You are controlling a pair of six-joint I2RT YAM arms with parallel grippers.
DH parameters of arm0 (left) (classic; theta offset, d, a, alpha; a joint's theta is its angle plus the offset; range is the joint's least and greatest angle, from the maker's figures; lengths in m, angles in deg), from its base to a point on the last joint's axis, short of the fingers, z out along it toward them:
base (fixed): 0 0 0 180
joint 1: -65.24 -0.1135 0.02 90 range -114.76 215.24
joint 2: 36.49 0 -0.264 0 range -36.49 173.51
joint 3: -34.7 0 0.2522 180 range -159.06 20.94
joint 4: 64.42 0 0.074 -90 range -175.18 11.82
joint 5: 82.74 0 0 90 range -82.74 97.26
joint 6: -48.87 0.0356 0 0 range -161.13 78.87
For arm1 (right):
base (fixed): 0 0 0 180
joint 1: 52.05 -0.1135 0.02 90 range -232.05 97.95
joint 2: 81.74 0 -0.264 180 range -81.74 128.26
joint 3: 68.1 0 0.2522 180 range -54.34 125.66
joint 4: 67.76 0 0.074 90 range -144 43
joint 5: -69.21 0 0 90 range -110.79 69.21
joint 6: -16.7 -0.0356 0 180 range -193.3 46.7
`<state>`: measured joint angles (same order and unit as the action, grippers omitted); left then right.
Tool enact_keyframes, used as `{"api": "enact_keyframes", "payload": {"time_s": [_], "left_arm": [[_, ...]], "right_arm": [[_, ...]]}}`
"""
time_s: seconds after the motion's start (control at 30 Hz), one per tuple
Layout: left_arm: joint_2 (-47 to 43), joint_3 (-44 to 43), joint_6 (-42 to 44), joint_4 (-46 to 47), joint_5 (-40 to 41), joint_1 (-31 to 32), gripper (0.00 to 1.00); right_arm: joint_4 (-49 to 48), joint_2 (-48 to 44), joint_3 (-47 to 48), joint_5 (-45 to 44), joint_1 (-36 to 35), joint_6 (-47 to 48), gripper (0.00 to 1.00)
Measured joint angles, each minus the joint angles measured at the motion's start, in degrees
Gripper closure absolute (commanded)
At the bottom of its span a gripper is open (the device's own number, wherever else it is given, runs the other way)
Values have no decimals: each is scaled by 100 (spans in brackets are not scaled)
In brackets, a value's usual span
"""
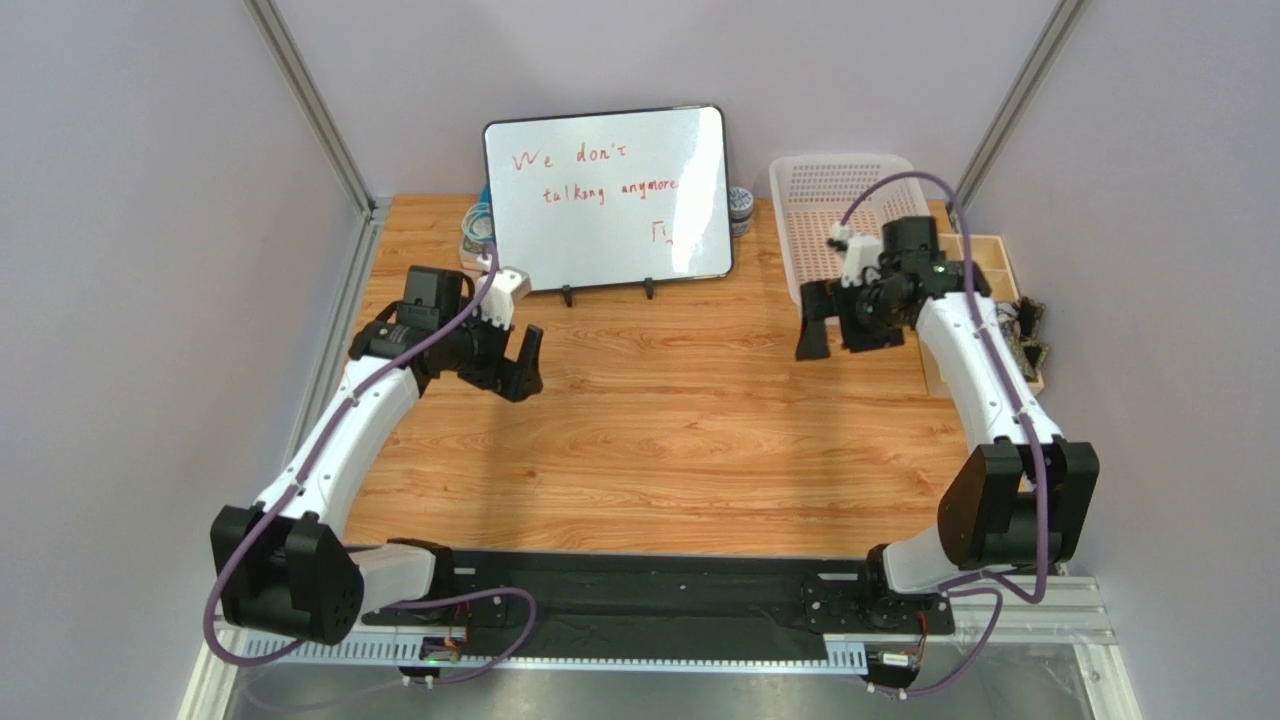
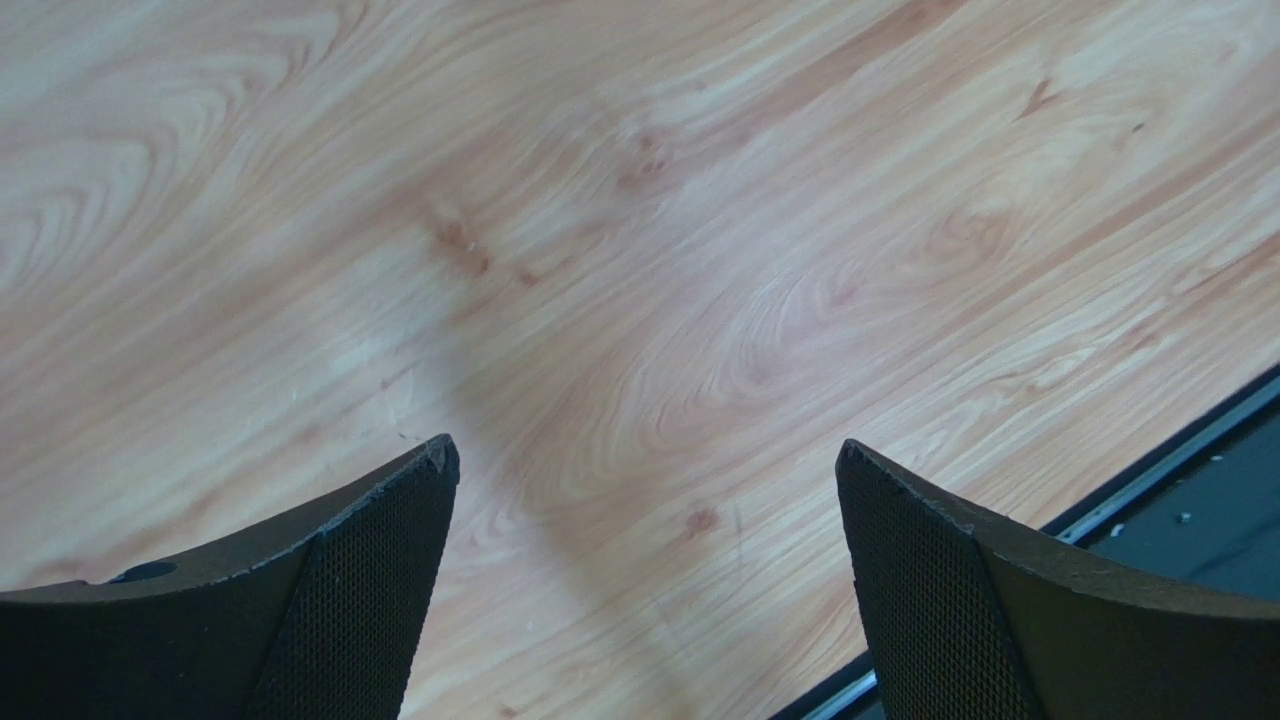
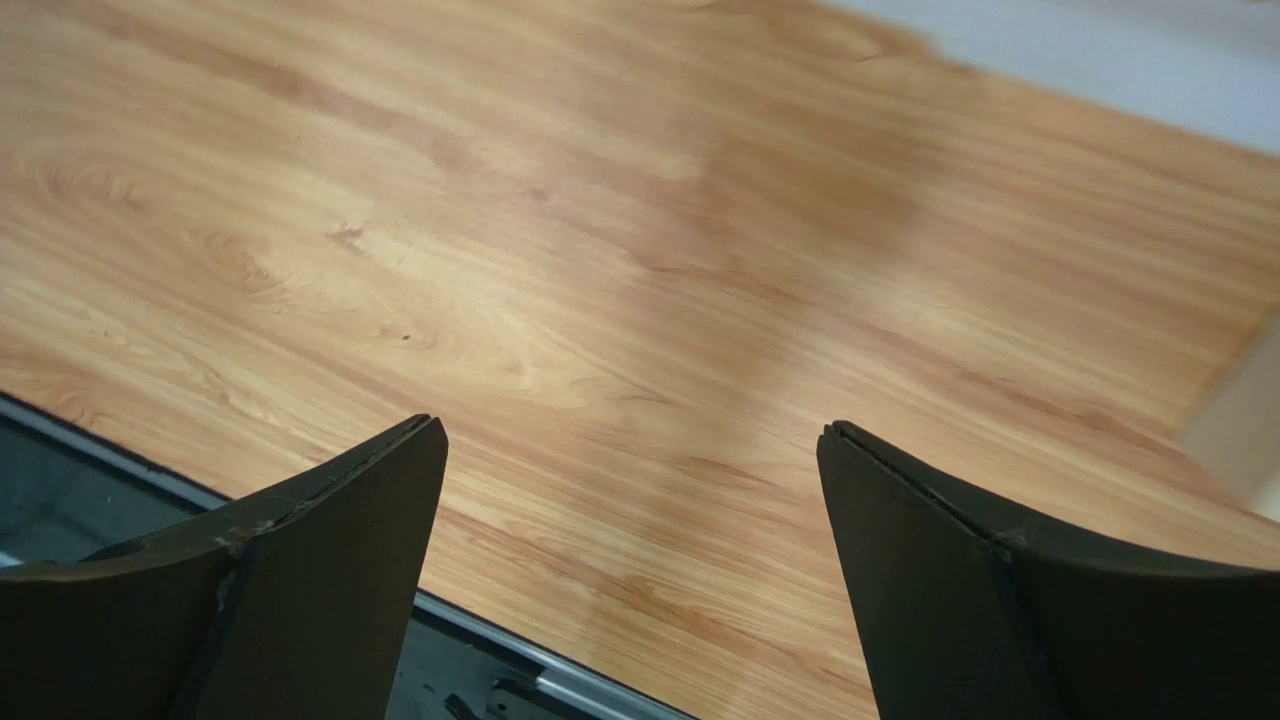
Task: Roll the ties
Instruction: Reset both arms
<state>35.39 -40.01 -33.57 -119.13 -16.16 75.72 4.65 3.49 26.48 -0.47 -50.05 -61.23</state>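
No ties show in any view; they are out of sight. My left gripper point(image 1: 520, 360) hangs over the left part of the wooden table point(image 1: 676, 435), open, and in the left wrist view nothing but bare wood lies between its fingers point(image 2: 643, 450). My right gripper point(image 1: 828, 320) is held over the right part of the table, just in front of the white basket point(image 1: 796, 180). It is open too, with only wood grain and the table's near edge showing between its fingers point(image 3: 631, 428).
A whiteboard point(image 1: 609, 195) with red writing stands at the back centre. The white mesh basket sits at the back right, with a wooden box point(image 1: 1004, 267) beside it. Small round items point(image 1: 478, 225) lie behind the board's left side. A black rail point(image 1: 646, 593) runs along the near edge.
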Motion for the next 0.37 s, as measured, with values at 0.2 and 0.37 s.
{"api": "enact_keyframes", "payload": {"time_s": [0.2,0.37], "left_arm": [[-396,446,-13,-302,752,-31,1],[-487,479,-24,-297,1003,-57,1]], "right_arm": [[-437,-160,-1340,87,-741,-385,0],[-557,-404,-1923,85,-815,-542,0]]}}
